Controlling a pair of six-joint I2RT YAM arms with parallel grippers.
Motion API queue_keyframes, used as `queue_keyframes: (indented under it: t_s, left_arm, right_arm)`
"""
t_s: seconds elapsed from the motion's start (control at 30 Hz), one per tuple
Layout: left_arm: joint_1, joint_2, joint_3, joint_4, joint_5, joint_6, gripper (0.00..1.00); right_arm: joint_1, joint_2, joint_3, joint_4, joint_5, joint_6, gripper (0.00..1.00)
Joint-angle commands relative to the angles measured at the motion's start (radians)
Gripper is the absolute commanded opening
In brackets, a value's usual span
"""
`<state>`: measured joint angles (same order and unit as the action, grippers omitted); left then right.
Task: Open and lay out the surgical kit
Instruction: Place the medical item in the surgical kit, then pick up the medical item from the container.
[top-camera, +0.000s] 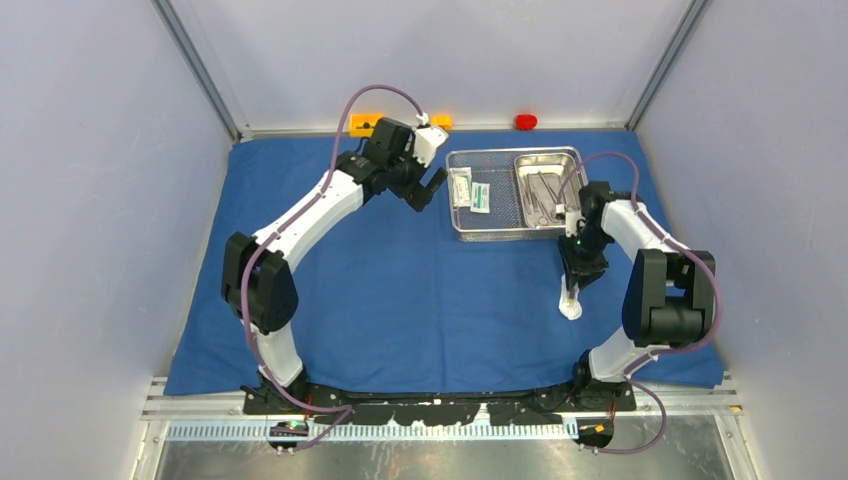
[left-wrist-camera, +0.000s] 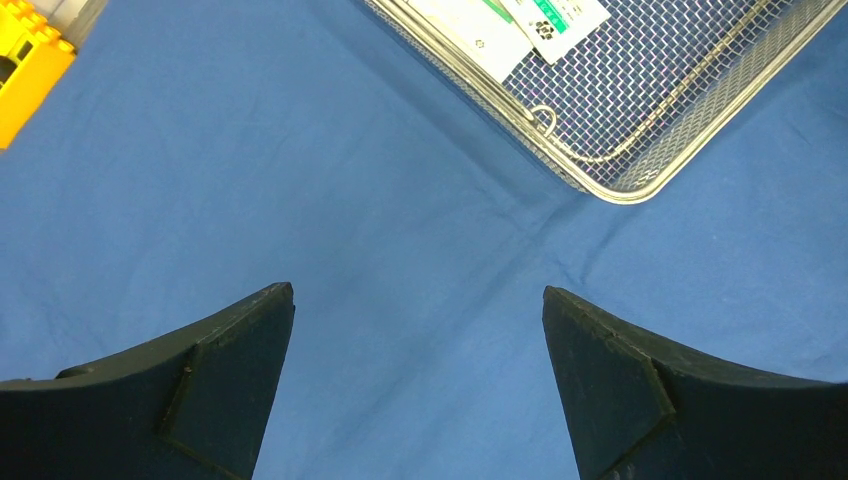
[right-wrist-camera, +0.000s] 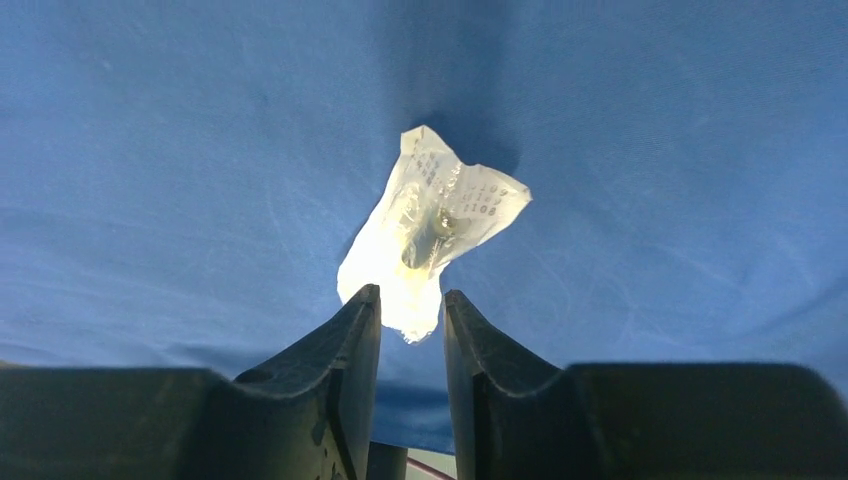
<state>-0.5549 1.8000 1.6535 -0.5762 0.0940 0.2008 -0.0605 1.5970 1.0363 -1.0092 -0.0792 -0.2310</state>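
L jaws: wide apart, nothing btwn them. L gripper (top-camera: 426, 192) (left-wrist-camera: 418, 300) hangs over bare cloth (top-camera: 400, 300) (left-wrist-camera: 400, 200), just at 9 o'clock of basket.
R jaws: narrow gap, aimed down at cloth. R gripper (top-camera: 571, 292) (right-wrist-camera: 412, 300) has near end of loose packet in that gap; can't tell if pads touch it.
Loose packet (top-camera: 570, 306) (right-wrist-camera: 432, 225): crumpled, whitish-clear w/ faint print. Lies on cloth at 4 o'clock from cloth centre, well apart from basket, at 5 o'clock of it.
Cloth: blue, spread out flat, light creases around loose packet.
Basket (top-camera: 500, 237) (left-wrist-camera: 620, 190): wire mesh, upright on cloth at 1 o'clock from cloth centre, long side running 9-to-3.
Tray (top-camera: 545, 157): steel, sits inside basket, fills its 3 o'clock half.
Tools (top-camera: 545, 195): slim metal pieces lying in tray; too small to tell which is which.
2 packets (top-camera: 470, 190) (left-wrist-camera: 560, 20): flat in basket's 9 o'clock half, side by side, green print on one.
Orange blocks (top-camera: 362, 124) (left-wrist-camera: 25, 70): far edge at 12 o'clock, off the cloth, partly behind L arm.
Red block (top-camera: 525, 122): far edge at 1 o'clock, off the cloth.
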Motion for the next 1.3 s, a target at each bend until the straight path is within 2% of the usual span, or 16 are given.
queue_keyframes:
  t_s: [0.0, 0.13, 0.27, 0.5, 0.7, 0.83, 1.27]
  left_arm:
    - [0.005, -0.036, 0.029, 0.02, -0.026, 0.025, 0.98]
    - [0.005, -0.059, -0.001, 0.031, -0.042, 0.026, 1.0]
    - [0.007, -0.087, -0.037, 0.038, -0.055, 0.022, 1.0]
    - [0.022, -0.138, -0.079, 0.041, -0.06, 0.007, 1.0]
    - [0.029, -0.176, -0.106, 0.047, -0.064, 0.005, 1.0]
    - [0.03, -0.18, -0.109, 0.049, -0.063, -0.004, 1.0]
    - [0.03, -0.19, -0.129, 0.049, -0.069, -0.002, 1.0]
  right_arm:
    - [0.002, -0.086, 0.128, -0.013, 0.002, 0.002, 0.37]
    - [0.046, -0.09, 0.263, 0.019, -0.014, 0.047, 0.51]
    - [0.144, -0.029, 0.377, 0.111, 0.009, 0.11, 0.58]
    - [0.293, 0.22, 0.577, 0.311, 0.048, 0.262, 0.58]
    - [0.334, 0.483, 0.768, 0.358, 0.062, 0.359, 0.59]
    - [0.35, 0.598, 0.868, 0.372, 0.076, 0.397, 0.63]
    - [0.369, 0.688, 0.907, 0.404, 0.096, 0.438, 0.65]
